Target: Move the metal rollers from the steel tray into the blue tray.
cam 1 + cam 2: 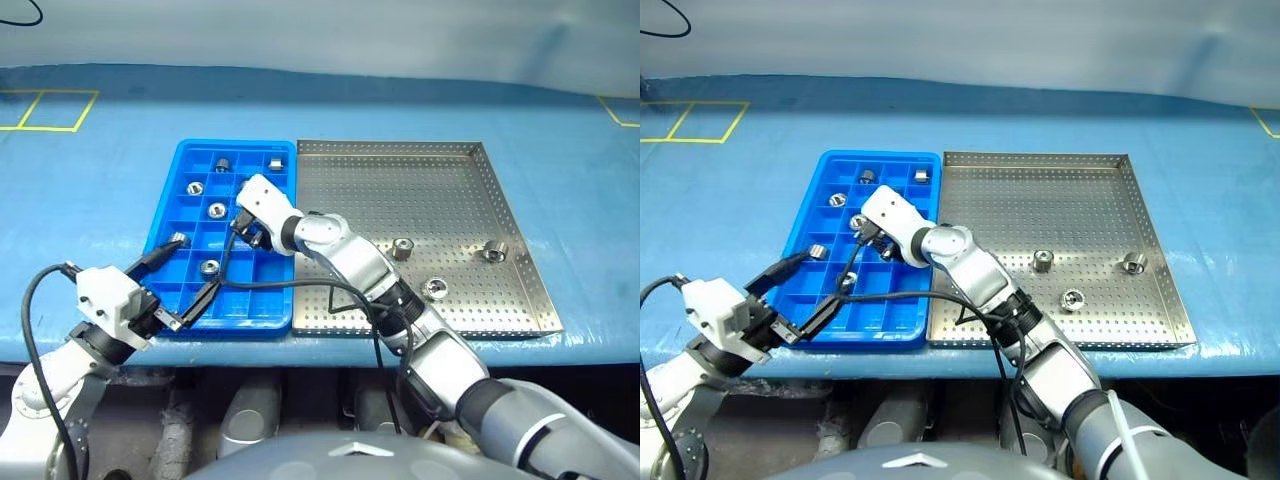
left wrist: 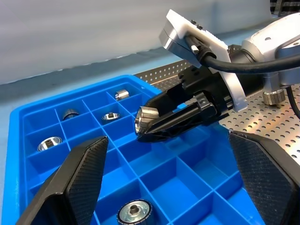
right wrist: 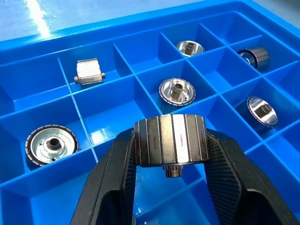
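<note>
The right tool (image 3: 171,154) is clenched on one metal roller (image 3: 170,139), a ribbed silver cylinder pinched between its two black fingers and held above the blue tray (image 1: 168,220), over the middle compartments and clear of the floor. The left tool (image 1: 178,287) hangs released, fingers spread wide with nothing between them, at the near edge of the blue tray. Its near fingertip sits in past the tray's front rim, over the compartments, and the far one reaches in beside a roller (image 1: 180,239) in a compartment by the tray's outer side.

Several more rollers already lie in the blue tray, one to a compartment: two (image 1: 223,165) in the far row, others (image 1: 217,210) through the middle rows, and one (image 1: 209,267) nearer the front. The steel tray (image 1: 400,165) lies touching the blue tray's inner long side on the blue-covered counter (image 1: 100,180). Three rollers (image 1: 402,249) are left on its perforated floor, all in the near half, well apart from the blue tray.
</note>
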Motion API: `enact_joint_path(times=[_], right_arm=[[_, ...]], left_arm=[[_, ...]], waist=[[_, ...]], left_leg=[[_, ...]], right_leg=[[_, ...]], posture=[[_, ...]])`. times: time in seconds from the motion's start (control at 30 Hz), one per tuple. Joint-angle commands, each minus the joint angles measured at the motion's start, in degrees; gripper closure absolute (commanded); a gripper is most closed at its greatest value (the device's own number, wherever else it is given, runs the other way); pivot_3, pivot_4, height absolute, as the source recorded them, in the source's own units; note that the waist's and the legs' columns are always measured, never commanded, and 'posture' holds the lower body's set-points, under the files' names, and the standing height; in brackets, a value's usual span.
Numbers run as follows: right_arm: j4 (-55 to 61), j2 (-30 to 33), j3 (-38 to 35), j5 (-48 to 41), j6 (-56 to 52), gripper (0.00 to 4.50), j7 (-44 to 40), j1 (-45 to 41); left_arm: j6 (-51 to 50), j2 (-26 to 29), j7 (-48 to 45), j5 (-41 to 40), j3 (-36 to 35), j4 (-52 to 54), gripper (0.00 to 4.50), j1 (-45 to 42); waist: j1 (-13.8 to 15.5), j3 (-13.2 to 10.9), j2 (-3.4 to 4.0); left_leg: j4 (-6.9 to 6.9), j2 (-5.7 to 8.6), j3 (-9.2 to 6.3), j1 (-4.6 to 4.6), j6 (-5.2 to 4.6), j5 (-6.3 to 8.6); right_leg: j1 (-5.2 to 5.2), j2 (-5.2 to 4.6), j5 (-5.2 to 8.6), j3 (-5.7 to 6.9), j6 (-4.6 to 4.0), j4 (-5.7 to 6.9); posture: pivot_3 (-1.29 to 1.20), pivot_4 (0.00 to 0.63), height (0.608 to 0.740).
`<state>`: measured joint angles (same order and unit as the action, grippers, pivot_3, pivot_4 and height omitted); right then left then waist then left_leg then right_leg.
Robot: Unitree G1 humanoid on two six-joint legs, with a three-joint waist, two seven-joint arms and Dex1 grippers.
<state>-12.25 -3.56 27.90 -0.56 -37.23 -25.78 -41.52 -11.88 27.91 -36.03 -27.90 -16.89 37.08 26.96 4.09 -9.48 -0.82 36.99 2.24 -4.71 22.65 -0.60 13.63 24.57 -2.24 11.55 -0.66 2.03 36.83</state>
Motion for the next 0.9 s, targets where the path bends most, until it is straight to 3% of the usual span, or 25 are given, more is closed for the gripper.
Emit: enact_joint_path(times=[0.03, 0.17, 0.37, 0.57, 0.7, 0.9], right_arm=[[-1.47, -1.66, -0.53, 0.53, 2.74, 2.76, -0.21, -1.62], [-5.02, -2.67, -0.64, 0.80, 4.05, 2.76, -0.69, -1.66], [-4.51, -1.78, -1.08, 1.80, 4.38, 0.82, -0.53, -0.61], [10.74, 1.50, -7.24, 0.17, -0.35, 0.82, 1.21, 2.69], [29.13, 8.32, -13.48, -0.86, -7.18, 0.82, 2.02, 10.27], [48.79, 18.08, -19.29, -1.00, -16.82, 0.82, 3.44, 24.19]], left_arm=[[1.32, -1.32, 0.72, 0.36, 0.83, 0.40, 0.00, 0.33], [1.26, -2.54, 1.14, 0.08, 1.23, -0.16, 0.00, 0.15], [0.90, -2.38, 0.55, -0.73, 1.51, -0.75, 0.00, -1.57], [-2.24, 1.80, -1.39, -1.10, 2.85, -2.06, 0.00, -9.44], [-9.57, 6.93, -3.92, -2.90, 6.85, -5.50, 0.00, -22.16], [-16.09, 9.76, -8.53, 0.61, 16.82, -16.77, 0.00, -41.80]], waist=[[0.04, 0.00, 0.00], [0.10, 0.00, 0.01], [-0.01, -0.01, 0.02], [-0.17, -0.04, 0.06], [-0.33, -0.05, 0.09], [-3.63, -0.05, 0.09]], left_leg=[[0.00, -0.01, -0.01, 0.00, 0.00, 0.00], [-0.03, -0.02, -0.10, 0.02, 0.06, -0.03], [-0.03, -0.03, -0.11, 0.00, 0.07, -0.04], [0.01, -0.02, -0.24, 0.04, 0.11, -0.06], [0.07, 0.05, -0.34, 0.06, 0.09, -0.07], [0.08, 0.12, -0.21, 0.04, 0.00, -0.05]], right_leg=[[0.00, 0.01, 0.00, 0.00, 0.00, 0.00], [0.02, 0.05, 0.01, 0.02, -0.03, 0.02], [0.00, 0.07, 0.02, 0.02, -0.04, 0.03], [-0.02, 0.08, 0.02, 0.10, -0.05, 0.03], [-0.08, 0.04, 0.01, 0.21, -0.02, -0.03], [-0.12, -0.10, -0.20, 0.14, 0.33, 0.01]], posture=[[0.28, 0.150, 0.740], [0.28, 0.150, 0.740], [0.25, 0.150, 0.740], [0.14, 0.150, 0.740], [0.06, 0.150, 0.740], [-0.03, 0.150, 0.740]])
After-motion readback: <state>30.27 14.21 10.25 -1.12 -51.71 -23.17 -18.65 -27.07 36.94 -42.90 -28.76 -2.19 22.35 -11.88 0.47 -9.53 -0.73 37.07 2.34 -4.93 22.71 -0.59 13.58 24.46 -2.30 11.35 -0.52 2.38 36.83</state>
